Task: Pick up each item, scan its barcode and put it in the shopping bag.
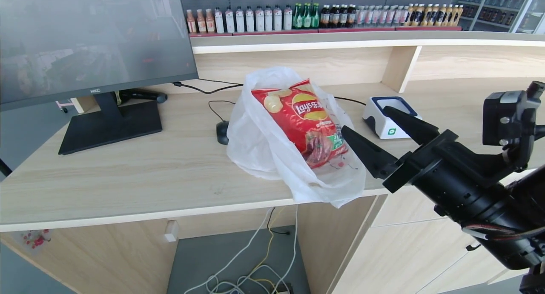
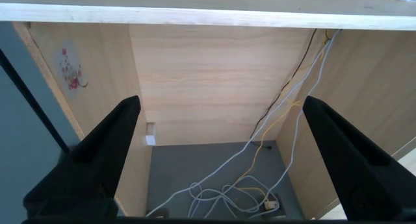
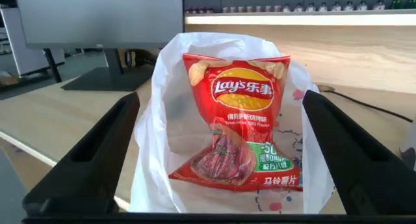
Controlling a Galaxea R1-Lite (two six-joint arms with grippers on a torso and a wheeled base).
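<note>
A red bag of crisps (image 1: 303,119) lies in the mouth of a white plastic shopping bag (image 1: 259,145) on the wooden counter (image 1: 127,175). The white barcode scanner (image 1: 388,116) stands just right of the bag. My right gripper (image 1: 374,132) is open, empty, at the counter's front right, its fingertips pointing at the bag. From the right wrist, the crisps (image 3: 244,126) and the shopping bag (image 3: 162,139) sit straight ahead between the open fingers (image 3: 97,152). My left gripper (image 2: 221,152) is open and empty below the counter, facing the knee space.
A monitor (image 1: 85,38) on a black stand sits at the back left. A black mouse (image 1: 222,132) and its cable lie just left of the bag. Loose cables (image 2: 247,185) hang under the counter. Shelved bottles (image 1: 323,16) line the far wall.
</note>
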